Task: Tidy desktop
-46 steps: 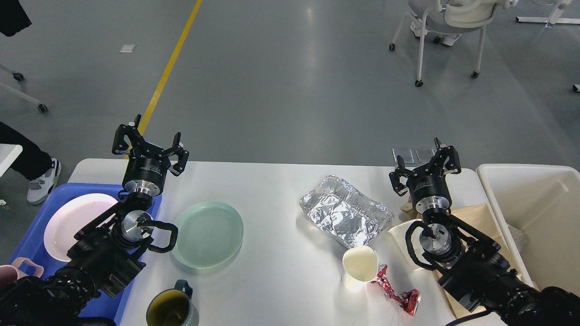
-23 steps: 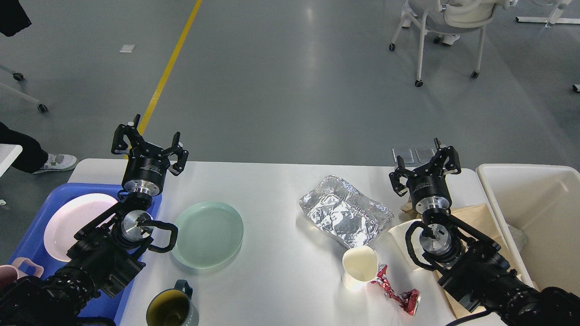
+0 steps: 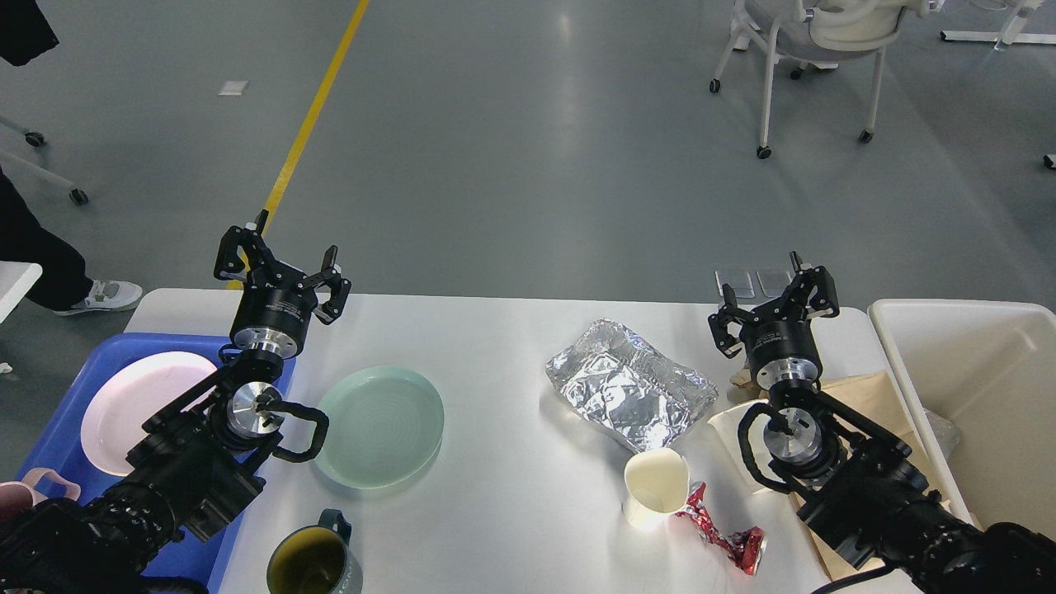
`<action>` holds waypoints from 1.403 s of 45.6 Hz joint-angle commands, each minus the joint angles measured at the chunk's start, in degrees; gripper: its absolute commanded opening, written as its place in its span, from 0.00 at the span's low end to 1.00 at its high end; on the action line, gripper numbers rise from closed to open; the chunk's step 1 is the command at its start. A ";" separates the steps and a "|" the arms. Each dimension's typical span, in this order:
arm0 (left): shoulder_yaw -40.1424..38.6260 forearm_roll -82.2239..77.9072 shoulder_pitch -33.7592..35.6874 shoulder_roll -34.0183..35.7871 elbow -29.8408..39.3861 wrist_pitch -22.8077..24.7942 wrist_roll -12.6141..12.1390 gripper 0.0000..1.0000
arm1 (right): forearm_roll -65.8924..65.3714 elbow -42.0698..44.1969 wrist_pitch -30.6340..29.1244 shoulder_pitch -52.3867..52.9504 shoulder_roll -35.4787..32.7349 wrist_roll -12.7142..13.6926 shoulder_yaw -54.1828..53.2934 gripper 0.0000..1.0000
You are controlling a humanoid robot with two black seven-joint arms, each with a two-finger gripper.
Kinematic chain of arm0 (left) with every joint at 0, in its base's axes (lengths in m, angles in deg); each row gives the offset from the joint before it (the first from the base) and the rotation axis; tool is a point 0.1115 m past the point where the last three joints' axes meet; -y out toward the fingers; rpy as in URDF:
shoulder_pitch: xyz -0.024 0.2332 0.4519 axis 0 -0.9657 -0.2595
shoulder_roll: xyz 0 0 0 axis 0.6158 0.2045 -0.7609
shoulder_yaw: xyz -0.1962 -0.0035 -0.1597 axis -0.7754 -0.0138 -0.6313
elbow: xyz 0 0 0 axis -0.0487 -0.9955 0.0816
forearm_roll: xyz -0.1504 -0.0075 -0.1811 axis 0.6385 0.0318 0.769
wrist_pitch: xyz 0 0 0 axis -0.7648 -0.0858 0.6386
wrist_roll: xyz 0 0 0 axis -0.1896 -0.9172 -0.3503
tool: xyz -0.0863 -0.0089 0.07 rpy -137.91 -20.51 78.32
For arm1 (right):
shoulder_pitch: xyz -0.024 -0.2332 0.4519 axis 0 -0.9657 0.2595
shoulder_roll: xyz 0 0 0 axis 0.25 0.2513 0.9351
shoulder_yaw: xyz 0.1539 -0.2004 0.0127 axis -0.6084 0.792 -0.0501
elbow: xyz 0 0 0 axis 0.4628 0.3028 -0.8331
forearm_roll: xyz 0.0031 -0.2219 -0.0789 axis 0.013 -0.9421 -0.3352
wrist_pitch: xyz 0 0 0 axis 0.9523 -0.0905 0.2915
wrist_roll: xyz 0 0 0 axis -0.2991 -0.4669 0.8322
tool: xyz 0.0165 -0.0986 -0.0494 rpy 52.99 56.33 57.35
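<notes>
White and matte, the desktop [image 3: 511, 495] fills the lower head view, between a blue tray [image 3: 58, 429] holding a pink plate [image 3: 132, 404] on the left and a cream bin [image 3: 982, 396] on the right. On it lie a green plate [image 3: 381, 426], crumpled foil [image 3: 627, 392], a paper cup [image 3: 654, 488], a crushed red wrapper [image 3: 719, 535] and a dark mug [image 3: 313, 565]. The left gripper [image 3: 282, 268] and the right gripper [image 3: 775, 301] hover above the far edge, both spread and holding nothing.
</notes>
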 commanded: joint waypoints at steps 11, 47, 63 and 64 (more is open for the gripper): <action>27.85 -0.31 14.60 5.03 -0.16 -2.68 -0.11 0.98 | 0.00 0.00 0.00 0.05 0.00 0.00 -0.08 1.00; 98.96 -0.58 48.89 2.92 0.46 4.25 -0.11 0.98 | 0.00 0.00 0.00 0.05 0.00 0.00 0.00 1.00; 111.46 -0.67 54.78 -1.21 9.49 19.55 -0.11 0.98 | 0.00 0.00 0.00 0.05 0.00 0.00 0.00 1.00; 111.29 -0.67 55.22 -1.21 11.42 19.64 -0.11 0.98 | 0.00 0.00 0.00 0.05 0.00 0.00 -0.08 1.00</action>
